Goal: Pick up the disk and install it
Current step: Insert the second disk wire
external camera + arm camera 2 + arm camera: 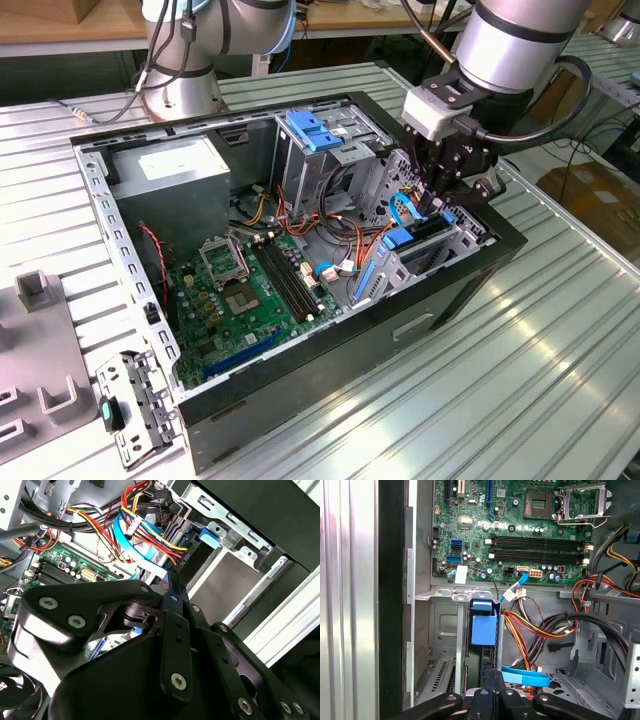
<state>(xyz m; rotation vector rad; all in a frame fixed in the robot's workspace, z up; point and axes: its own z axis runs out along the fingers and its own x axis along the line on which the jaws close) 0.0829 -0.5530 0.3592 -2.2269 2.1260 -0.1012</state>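
Note:
The disk (420,238) stands on edge in the drive cage (470,235) at the front corner of the open computer case, on the exterior view's right. In the first wrist view the disk (484,625) shows as a dark slab with a blue plastic rail end. My gripper (432,205) reaches down into the cage from above. Its fingertips (485,680) are close together and sit right at the disk's near edge. In the second wrist view my gripper (174,582) narrows to one thin tip beside the cage wall. Whether it touches the disk is hidden.
Red, yellow and blue cables (300,215) crowd the space beside the cage. The motherboard (250,290) lies on the case floor. A grey power-supply box (175,170) and a blue latch plate (315,130) stand at the back. Grey fixtures (40,290) and a loose metal bracket (135,405) lie on the table.

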